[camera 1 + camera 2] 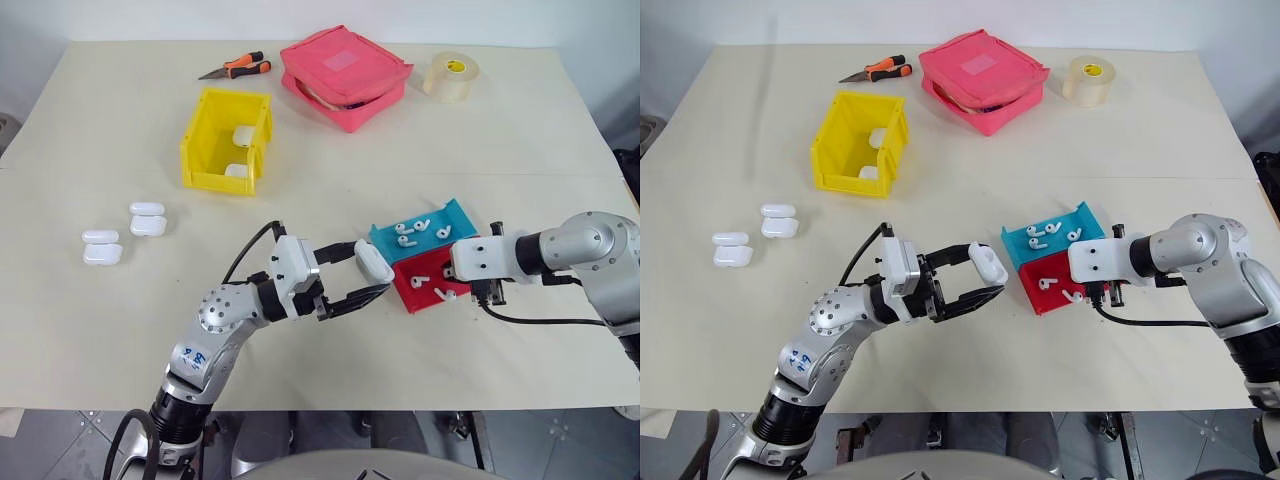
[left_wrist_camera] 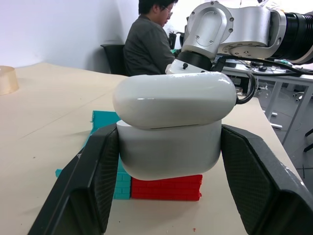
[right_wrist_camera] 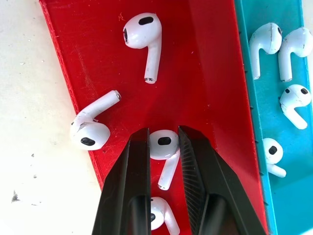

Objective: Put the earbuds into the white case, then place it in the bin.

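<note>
The left gripper [image 1: 362, 275] clamps the white case [image 1: 374, 263], lid ajar, beside the red tray [image 1: 425, 283]. The right gripper [image 3: 163, 142] pinches an earbud [image 3: 165, 152] there. Blue handwriting marks the left arm.

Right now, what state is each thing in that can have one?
left pincer: shut on the white case
white case: lid ajar
right pincer: closing around an earbud
earbud: lying in the red tray
yellow bin: upright, two cases inside
pink pouch: partly unzipped
</note>
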Tool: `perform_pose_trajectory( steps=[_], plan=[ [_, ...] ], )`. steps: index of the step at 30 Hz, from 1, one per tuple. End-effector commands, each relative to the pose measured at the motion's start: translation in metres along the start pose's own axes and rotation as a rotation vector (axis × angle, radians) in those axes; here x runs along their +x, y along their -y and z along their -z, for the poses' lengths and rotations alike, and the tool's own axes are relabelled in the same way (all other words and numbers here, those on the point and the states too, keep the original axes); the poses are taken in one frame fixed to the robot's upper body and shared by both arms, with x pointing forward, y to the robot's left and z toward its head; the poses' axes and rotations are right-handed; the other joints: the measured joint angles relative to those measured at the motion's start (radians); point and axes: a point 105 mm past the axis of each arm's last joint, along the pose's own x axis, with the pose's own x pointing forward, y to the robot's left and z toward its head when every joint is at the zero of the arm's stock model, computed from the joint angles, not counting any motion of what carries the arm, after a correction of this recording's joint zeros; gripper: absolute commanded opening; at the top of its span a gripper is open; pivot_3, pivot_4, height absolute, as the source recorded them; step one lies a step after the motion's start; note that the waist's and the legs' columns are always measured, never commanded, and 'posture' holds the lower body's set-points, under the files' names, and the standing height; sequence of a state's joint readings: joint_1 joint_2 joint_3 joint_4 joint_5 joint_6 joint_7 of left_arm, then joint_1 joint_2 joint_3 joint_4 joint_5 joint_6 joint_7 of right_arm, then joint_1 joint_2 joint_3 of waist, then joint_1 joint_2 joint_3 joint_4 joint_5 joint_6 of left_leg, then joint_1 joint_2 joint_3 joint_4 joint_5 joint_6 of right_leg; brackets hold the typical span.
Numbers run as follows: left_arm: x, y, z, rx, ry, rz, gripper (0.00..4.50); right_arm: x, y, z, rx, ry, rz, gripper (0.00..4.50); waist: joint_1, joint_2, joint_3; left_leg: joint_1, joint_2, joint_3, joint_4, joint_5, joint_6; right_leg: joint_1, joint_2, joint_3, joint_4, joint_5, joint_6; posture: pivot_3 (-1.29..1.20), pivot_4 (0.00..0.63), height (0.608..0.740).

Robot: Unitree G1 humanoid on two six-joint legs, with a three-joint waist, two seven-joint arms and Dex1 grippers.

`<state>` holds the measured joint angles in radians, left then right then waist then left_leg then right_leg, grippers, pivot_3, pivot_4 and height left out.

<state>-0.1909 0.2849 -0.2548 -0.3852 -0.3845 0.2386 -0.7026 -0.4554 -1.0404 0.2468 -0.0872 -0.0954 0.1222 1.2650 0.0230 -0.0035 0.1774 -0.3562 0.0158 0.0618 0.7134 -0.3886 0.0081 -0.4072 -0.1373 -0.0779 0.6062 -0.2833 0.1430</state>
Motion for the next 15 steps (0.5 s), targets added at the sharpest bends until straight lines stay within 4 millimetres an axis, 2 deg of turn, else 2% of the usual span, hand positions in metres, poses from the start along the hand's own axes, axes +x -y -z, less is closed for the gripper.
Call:
perform_pose_trajectory(
  steps=[1,4,8,15],
  plan=[
    [0.003,0.003,-0.011,0.035,0.036,0.021,2.78,-0.005,0.007,-0.006,0.030,0.037,0.045,0.46,0.000,0.000,0.000,0.000,0.000,0.000,0.000,0.000,0.000,0.000,0.000,0.000,0.000,0.000,0.000,0.00,0.150,0.740],
    [0.005,0.001,-0.011,0.033,0.036,0.026,2.78,-0.012,0.015,-0.017,0.109,0.115,0.096,0.46,0.001,0.000,0.000,0.000,0.000,0.000,0.000,0.000,0.000,0.000,0.000,0.000,0.000,0.000,0.000,0.00,0.150,0.740],
    [0.007,-0.002,-0.009,0.026,0.039,0.045,2.78,-0.028,0.022,-0.040,0.256,0.318,0.180,0.46,0.002,0.000,0.000,0.000,0.000,0.000,0.000,0.000,0.000,0.000,0.000,0.000,0.000,0.000,0.000,0.00,0.150,0.740],
    [0.009,-0.010,-0.010,0.025,0.042,0.109,2.78,-0.058,0.014,-0.052,0.455,0.511,0.304,0.46,0.004,0.000,0.000,-0.003,-0.001,-0.002,0.001,0.000,0.000,0.000,-0.001,-0.002,0.000,0.000,0.000,0.00,0.150,0.740]
  ],
)
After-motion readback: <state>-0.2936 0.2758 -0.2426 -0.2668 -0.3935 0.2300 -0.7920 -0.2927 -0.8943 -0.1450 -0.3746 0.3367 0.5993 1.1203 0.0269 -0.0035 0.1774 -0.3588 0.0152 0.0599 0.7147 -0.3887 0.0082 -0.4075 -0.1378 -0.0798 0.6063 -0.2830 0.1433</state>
